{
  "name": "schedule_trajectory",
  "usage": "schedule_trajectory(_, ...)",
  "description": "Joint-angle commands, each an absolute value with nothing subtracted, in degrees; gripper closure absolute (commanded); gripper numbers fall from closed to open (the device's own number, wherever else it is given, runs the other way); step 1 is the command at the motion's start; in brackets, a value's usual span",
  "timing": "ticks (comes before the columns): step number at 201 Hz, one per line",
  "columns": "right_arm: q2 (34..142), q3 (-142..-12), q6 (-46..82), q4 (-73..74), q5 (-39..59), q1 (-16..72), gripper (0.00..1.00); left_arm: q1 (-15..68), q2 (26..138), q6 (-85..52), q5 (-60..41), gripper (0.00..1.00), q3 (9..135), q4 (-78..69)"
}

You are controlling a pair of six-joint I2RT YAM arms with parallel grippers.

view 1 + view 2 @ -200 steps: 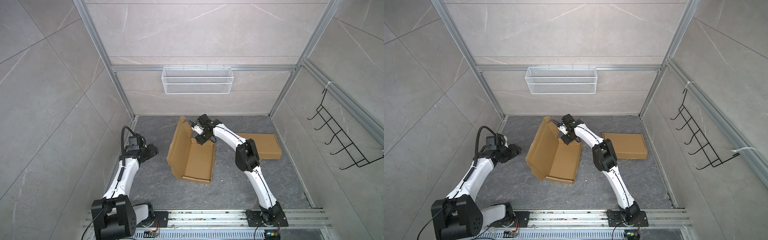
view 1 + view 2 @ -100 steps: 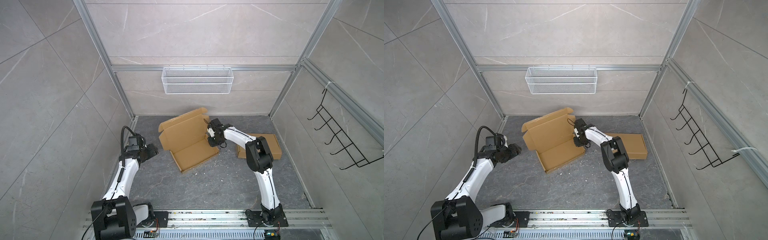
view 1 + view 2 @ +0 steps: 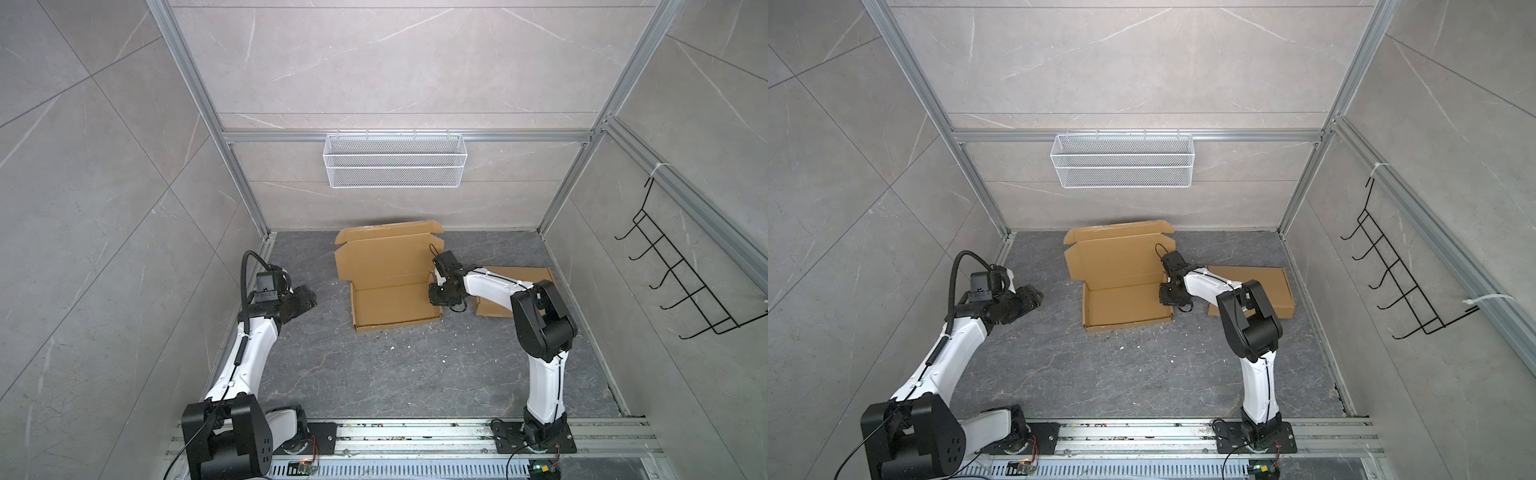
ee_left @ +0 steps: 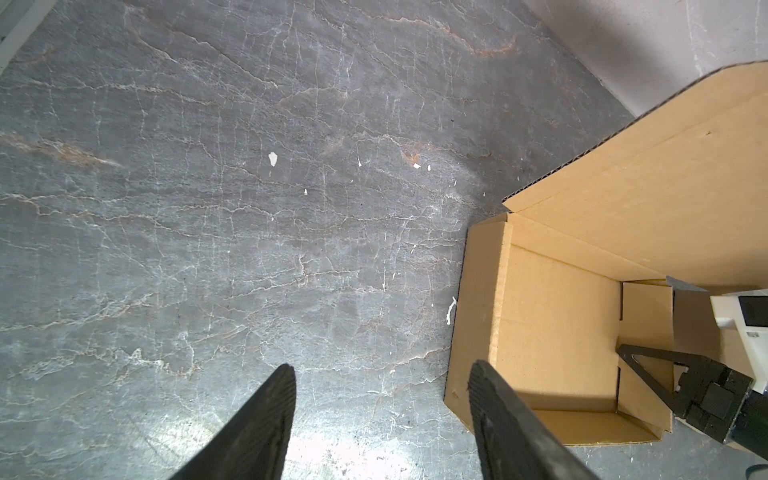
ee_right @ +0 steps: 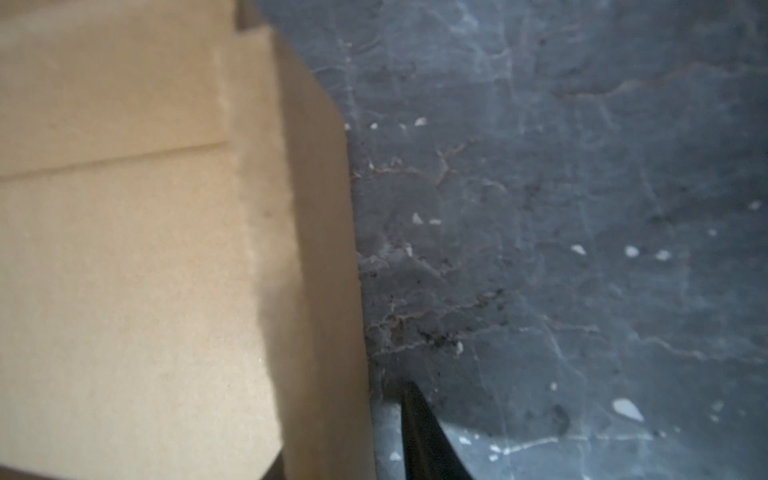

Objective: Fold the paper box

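Note:
The paper box (image 3: 395, 305) (image 3: 1125, 303) lies open in the middle of the floor. Its lid (image 3: 382, 257) stands up toward the back wall. My right gripper (image 3: 436, 293) (image 3: 1165, 295) is at the box's right side wall, open. In the right wrist view the gripper (image 5: 345, 419) straddles that wall: one finger (image 5: 419, 432) is outside on the floor, the other mostly hidden inside. My left gripper (image 3: 307, 301) (image 3: 1036, 297) (image 4: 382, 370) hangs open over bare floor, left of the box and apart from it. The box's left corner (image 4: 478, 332) shows beside one of the left gripper's fingers.
A second, closed flat cardboard box (image 3: 523, 282) (image 3: 1262, 286) lies at the right, partly under my right arm. A white wire basket (image 3: 394, 160) hangs on the back wall and a black hook rack (image 3: 681, 282) on the right wall. White crumbs dot the floor.
The box has swung round from lid-at-left to lid toward the back wall and now lies square. My right gripper moved right and back toward me with it. The left arm stayed put.

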State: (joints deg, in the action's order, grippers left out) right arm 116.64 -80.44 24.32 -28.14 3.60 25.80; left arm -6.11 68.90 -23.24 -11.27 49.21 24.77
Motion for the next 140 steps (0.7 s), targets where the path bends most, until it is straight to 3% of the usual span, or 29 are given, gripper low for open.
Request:
schedule_trajectory(1,112.7,-79.7,24.6,-27.4,3.2,26.0,0.52,-6.0,67.0,-23.5,-12.8,0.31,50.3,22.4)
schedule_trajectory(40,107.1,-78.7,21.9,-27.4,4.9,25.6,0.30,-6.0,66.8,-22.4,-12.7,0.31,51.9,22.1)
schedule_trajectory(100,91.9,-73.3,14.7,-27.4,2.6,23.8,0.15,-6.0,63.1,-16.3,-9.2,0.27,54.9,20.6)
schedule_trajectory(111,87.6,-70.7,12.9,-25.7,-0.8,23.7,0.11,-6.0,61.8,-14.8,-8.2,0.23,54.8,19.8)
schedule_trajectory(121,83.7,-67.7,12.0,-22.6,-4.2,23.6,0.01,-6.0,60.5,-14.0,-7.7,0.17,54.2,18.3)
schedule_trajectory(140,79.0,-63.1,12.9,-16.3,-10.5,23.2,0.01,-6.1,58.8,-15.0,-5.1,0.02,52.3,14.8)
